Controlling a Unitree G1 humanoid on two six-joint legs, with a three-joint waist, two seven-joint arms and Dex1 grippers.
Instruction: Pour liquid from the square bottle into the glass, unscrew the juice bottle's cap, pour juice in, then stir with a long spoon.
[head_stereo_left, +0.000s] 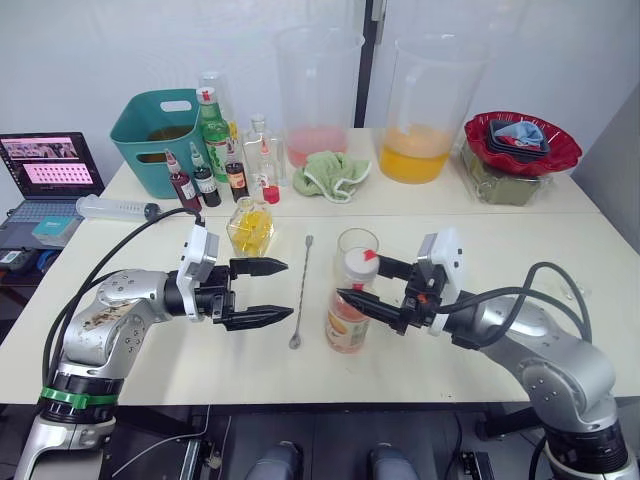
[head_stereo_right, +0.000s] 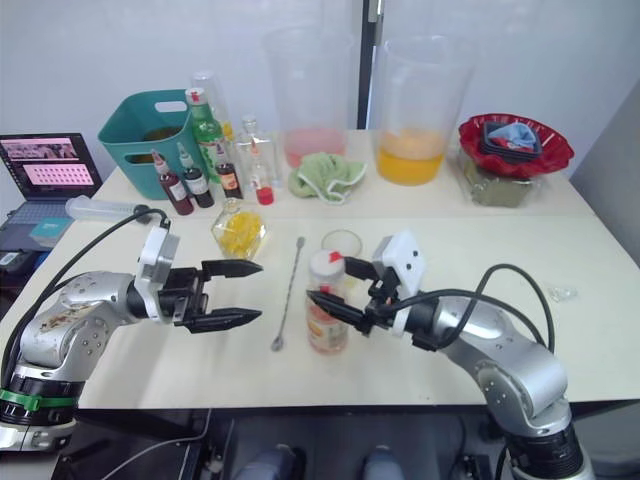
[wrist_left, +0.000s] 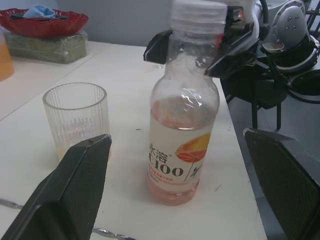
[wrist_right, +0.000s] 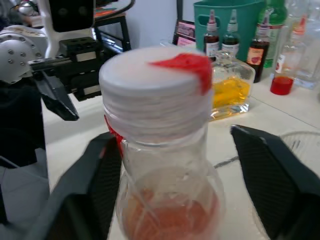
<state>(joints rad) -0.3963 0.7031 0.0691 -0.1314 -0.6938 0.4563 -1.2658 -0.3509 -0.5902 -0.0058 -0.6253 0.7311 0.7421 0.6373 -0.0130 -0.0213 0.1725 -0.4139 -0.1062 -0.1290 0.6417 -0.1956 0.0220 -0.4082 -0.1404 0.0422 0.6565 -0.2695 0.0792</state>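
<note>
Left eye view has both arms stretched low over the pale worktop, forearms roughly level and pointing inward toward each other. The left pincer hangs with its two black fingers spread wide, one above the other, holding nothing; it sits just left of the long spoon. The right pincer also has its fingers parted, one on each side of the juice bottle at neck height; whether the pads touch the plastic I cannot tell.

The juice bottle stands upright near the front middle of the worktop, clear and ribbed, with pale pink liquid filling its lower part and an orange-and-white label. The juice bottle's cap is on, whitish with a red mark on top. Just behind the bottle stands the glass, a clear ribbed tumbler, upright; the left wrist view shows at most a faint trace of liquid at its bottom. The square bottle stands behind the left pincer, holding yellow liquid. The long spoon lies flat between the two pincers, its stem running front to back, bowl end nearest the robot.

At the back stand two large beakers, one with pink liquid and one with orange liquid, and a teal basket.
</note>
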